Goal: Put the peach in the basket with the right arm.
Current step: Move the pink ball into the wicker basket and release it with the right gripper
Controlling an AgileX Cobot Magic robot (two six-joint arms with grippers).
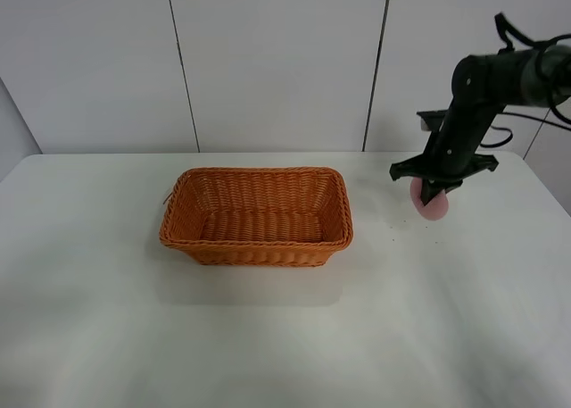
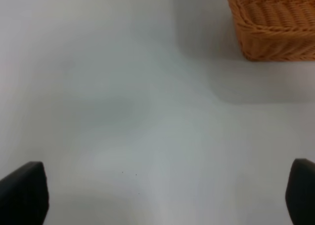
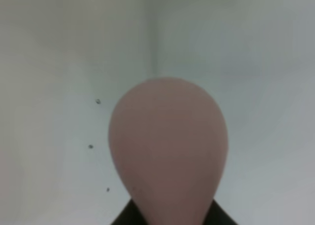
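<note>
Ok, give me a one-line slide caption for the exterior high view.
Right gripper holds the peach to the right of the empty wicker basket on the white table.

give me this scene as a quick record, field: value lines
right arm: reaching down, jaws shut on the peach
peach: pale pink, to the right of the basket, apart from it
basket: orange-brown wicker, upright on the table, nothing inside
left jaws: wide apart, holding nothing, over bare table near a basket corner
table: white
task state: peach held, not yet in the basket
</note>
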